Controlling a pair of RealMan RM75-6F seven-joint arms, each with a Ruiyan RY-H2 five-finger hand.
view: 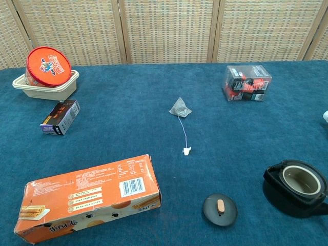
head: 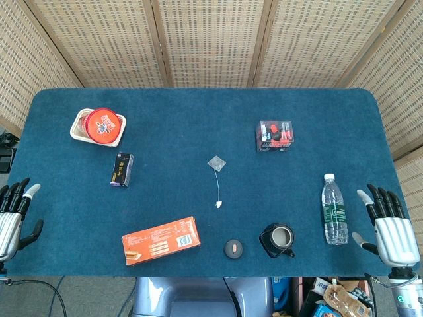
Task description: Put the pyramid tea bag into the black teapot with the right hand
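The pyramid tea bag [head: 216, 162] [view: 180, 107] lies mid-table, its white string trailing toward me to a small tag [head: 218, 205] [view: 187, 151]. The black teapot [head: 277, 240] [view: 296, 185] stands uncovered near the front edge, right of centre. Its round lid [head: 233, 248] [view: 220, 209] lies flat on the cloth just left of it. My right hand [head: 388, 226] hovers at the table's right edge, fingers spread and holding nothing, far from the tea bag. My left hand [head: 13, 218] sits at the left edge, fingers apart, holding nothing. Neither hand shows in the chest view.
A water bottle [head: 334, 209] lies between the teapot and my right hand. An orange snack box [head: 161, 240] lies front left. A small dark box [head: 121, 170], a red-lidded tub in a tray [head: 99, 126], and a clear-wrapped black box [head: 275, 135] sit further back.
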